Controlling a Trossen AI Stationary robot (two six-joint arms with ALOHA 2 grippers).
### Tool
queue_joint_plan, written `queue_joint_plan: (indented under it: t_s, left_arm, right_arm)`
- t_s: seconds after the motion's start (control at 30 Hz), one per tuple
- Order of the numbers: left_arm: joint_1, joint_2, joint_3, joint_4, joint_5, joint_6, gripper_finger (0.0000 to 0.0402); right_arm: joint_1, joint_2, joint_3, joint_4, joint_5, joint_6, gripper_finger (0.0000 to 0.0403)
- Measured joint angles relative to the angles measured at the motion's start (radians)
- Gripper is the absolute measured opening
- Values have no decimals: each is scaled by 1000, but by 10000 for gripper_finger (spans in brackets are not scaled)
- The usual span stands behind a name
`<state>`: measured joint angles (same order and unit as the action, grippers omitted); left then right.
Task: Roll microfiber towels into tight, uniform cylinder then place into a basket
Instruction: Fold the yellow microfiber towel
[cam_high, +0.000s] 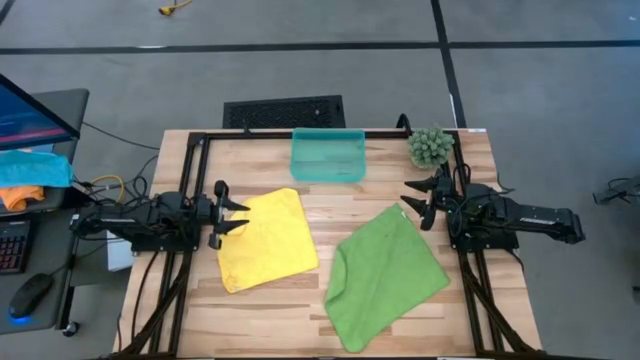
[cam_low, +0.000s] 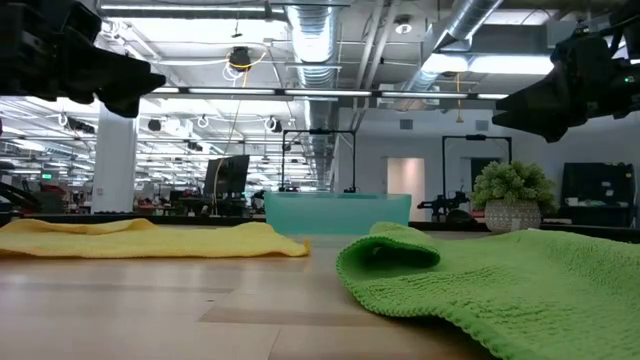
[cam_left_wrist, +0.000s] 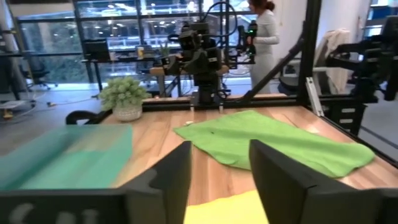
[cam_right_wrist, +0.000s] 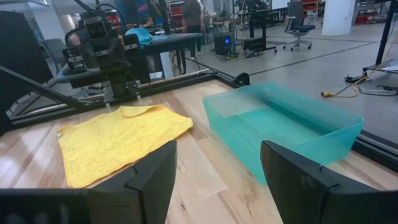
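The yellow towel (cam_high: 266, 240) lies spread flat on the wooden table, left of centre; it also shows in the right wrist view (cam_right_wrist: 115, 140). The larger lime green towel (cam_high: 383, 274) lies right of centre with one edge folded over (cam_low: 395, 255). The teal basket (cam_high: 328, 154) stands at the table's far edge, empty. My left gripper (cam_high: 236, 217) is open above the yellow towel's left edge. My right gripper (cam_high: 414, 198) is open above the green towel's far corner. Both touch nothing.
A small potted plant (cam_high: 431, 146) stands at the far right corner beside my right gripper. A black vented panel (cam_high: 284, 111) lies on the floor behind the table. A desk with a blue cloth (cam_high: 33, 168) stands to the left. A person (cam_left_wrist: 264, 34) stands beyond the table.
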<state>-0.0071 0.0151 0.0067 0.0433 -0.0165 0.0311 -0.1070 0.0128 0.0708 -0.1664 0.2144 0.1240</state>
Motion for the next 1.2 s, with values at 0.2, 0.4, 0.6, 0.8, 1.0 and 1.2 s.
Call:
queue_joint_plan:
  t_s: [0.2,0.4,0.6,0.8,1.0,1.2]
  left_arm:
    - [0,0,0,0,-3,-28,194]
    - [0,7,33,-20,4,-70,193]
    - [0,37,137,-140,-9,-36,186]
    - [0,149,266,-279,-36,-41,184]
    - [-1,328,395,-330,-48,-51,184]
    - [-1,541,571,-585,-49,-56,184]
  right_arm:
    - [0,0,0,0,0,0,254]
    - [0,0,0,0,0,0,254]
    - [0,0,0,0,0,0,254]
    - [0,0,0,0,0,1,254]
    - [0,0,0,1,0,0,254]
    - [0,0,0,0,0,1,254]
